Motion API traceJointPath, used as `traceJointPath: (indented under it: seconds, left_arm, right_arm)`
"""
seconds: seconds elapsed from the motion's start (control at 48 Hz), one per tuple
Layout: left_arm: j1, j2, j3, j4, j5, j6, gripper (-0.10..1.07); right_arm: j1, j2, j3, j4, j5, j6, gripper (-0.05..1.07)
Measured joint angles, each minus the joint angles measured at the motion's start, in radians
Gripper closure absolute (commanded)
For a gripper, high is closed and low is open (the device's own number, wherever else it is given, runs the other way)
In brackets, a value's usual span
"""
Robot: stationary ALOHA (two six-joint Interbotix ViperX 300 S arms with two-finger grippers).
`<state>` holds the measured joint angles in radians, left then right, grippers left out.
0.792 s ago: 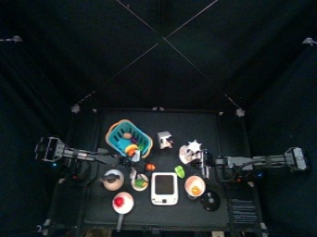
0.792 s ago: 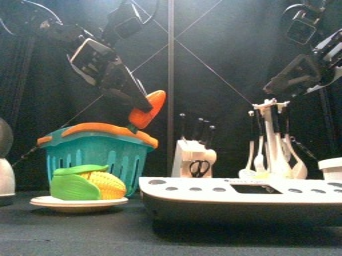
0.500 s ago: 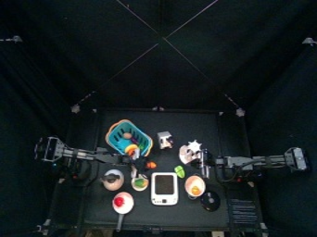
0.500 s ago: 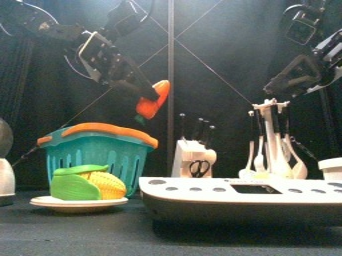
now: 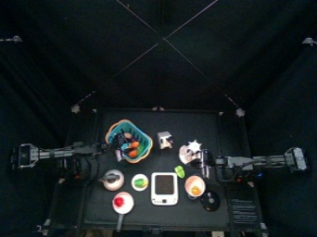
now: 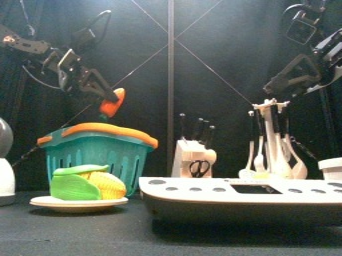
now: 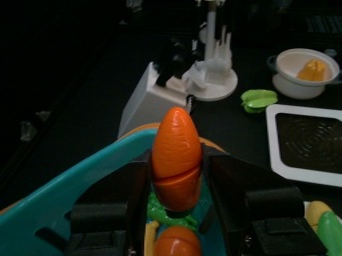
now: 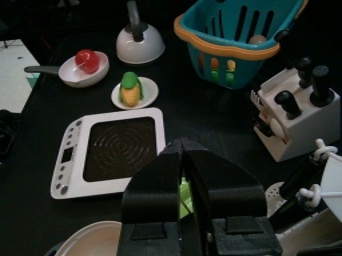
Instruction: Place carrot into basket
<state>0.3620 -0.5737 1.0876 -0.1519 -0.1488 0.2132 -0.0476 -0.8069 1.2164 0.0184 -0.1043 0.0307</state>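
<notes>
The orange carrot [image 6: 112, 103] hangs tip up just above the teal basket with an orange rim [image 6: 96, 150]. My left gripper [image 6: 96, 92] is shut on it. In the left wrist view the carrot [image 7: 177, 150] stands between the jaws of the left gripper [image 7: 177, 185], over the basket's teal rim [image 7: 80, 185], with other items inside below it. From above, the basket [image 5: 128, 137] sits left of centre and the left gripper [image 5: 109, 149] is at its near-left edge. My right gripper [image 8: 187, 150] is shut and empty, hanging right of centre [image 5: 198, 164].
A white induction cooktop [image 6: 241, 195] lies at the front. A knife block [image 6: 197, 158] and a white utensil rack [image 6: 274, 140] stand behind it. A plate with corn [image 6: 83, 185] sits in front of the basket. A bowl with a red thing [image 8: 84, 65] and a kettle [image 8: 138, 40] are nearby.
My left gripper has carried the carrot to the left, from the basket's right side to above its middle. The left arm has drawn back. The right arm has not moved.
</notes>
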Motion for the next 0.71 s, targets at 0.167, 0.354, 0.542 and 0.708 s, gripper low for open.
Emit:
traceJointPath:
  seconds: [0.167,0.354,0.542,0.708]
  left_arm:
    - [0.029,0.000,0.021,-0.017,0.003,0.002,0.00]
    - [0.031,0.000,0.023,-0.018,0.000,0.002,-0.05]
    - [0.025,-0.003,0.021,-0.018,-0.026,0.000,-0.05]
    - [-0.006,-0.003,0.023,-0.018,-0.026,0.002,-0.05]
  right_arm:
    - [0.000,0.006,0.002,0.000,0.000,0.000,1.02]
    - [0.002,0.018,0.002,0.000,0.005,0.000,1.02]
    - [0.006,0.018,0.000,0.015,0.037,0.002,1.02]
    - [0.061,0.000,-0.032,0.101,0.183,0.002,1.02]
